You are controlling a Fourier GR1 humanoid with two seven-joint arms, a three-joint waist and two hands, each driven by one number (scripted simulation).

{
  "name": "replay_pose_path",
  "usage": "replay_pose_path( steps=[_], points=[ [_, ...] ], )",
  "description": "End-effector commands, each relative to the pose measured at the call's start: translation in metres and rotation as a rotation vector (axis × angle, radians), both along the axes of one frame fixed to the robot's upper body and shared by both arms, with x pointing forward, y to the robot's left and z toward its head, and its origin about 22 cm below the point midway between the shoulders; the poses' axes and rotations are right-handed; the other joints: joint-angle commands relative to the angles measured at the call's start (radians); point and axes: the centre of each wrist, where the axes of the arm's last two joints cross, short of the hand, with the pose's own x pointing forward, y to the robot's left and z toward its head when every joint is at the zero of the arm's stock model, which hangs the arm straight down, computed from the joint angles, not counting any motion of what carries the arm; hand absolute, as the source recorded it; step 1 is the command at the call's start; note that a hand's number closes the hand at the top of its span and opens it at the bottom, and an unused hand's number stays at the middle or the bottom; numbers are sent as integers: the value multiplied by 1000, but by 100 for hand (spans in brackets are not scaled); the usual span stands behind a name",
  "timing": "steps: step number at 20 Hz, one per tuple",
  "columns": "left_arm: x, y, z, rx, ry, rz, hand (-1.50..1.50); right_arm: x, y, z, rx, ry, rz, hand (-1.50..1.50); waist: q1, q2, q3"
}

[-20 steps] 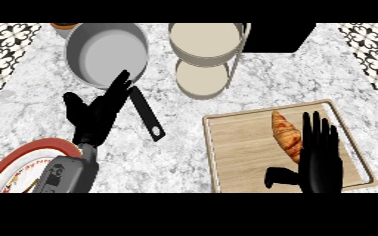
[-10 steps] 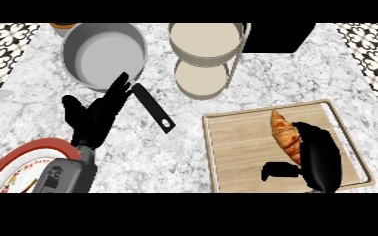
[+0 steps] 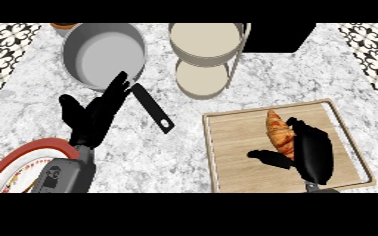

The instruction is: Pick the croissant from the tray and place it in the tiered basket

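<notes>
One croissant (image 3: pixel 280 131) lies on one wooden tray (image 3: pixel 236 150), right hand (image 3: pixel 314 150) curled around it; left hand (image 3: pixel 94 114) rests fingers apart beside one frying pan (image 3: pixel 103 55).

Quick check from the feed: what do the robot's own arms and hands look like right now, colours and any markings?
Both hands are matte black with slim fingers and a thumb. The left robot hand sits on a grey forearm that carries a small dark marking on its casing. The right robot hand is the same black; only a sliver of its grey wrist shows at the view's lower edge. No cables or sleeves are visible.
</notes>
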Motion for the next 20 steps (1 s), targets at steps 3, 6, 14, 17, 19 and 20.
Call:
replay_pose_path(
  steps=[3, 6, 14, 17, 19, 20],
  points=[
    [0, -4, -1, 5, 9, 7, 0, -15, 58, -16, 291, 148, -358, 150, 4, 10, 20],
    [-1, 3, -2, -2, 4, 19, 0, -39, 50, -30, 443, 276, -645, 150, -15, 17, 24],
    [-3, 3, -7, 18, 24, 5, 0, -15, 107, 40, 711, 81, -726, 150, 5, -3, 15],
    [1, 6, 0, 15, 14, 14, 0, -8, 122, 71, 766, -29, -680, 150, 2, -11, 14],
    [0, 6, -6, 23, 29, 16, 0, -7, 130, 90, 752, -87, -638, 150, -11, -10, 10],
    [-1, 7, -3, 16, 25, 12, 0, 0, 129, 100, 715, -141, -632, 150, -3, -16, 8]
  ],
)
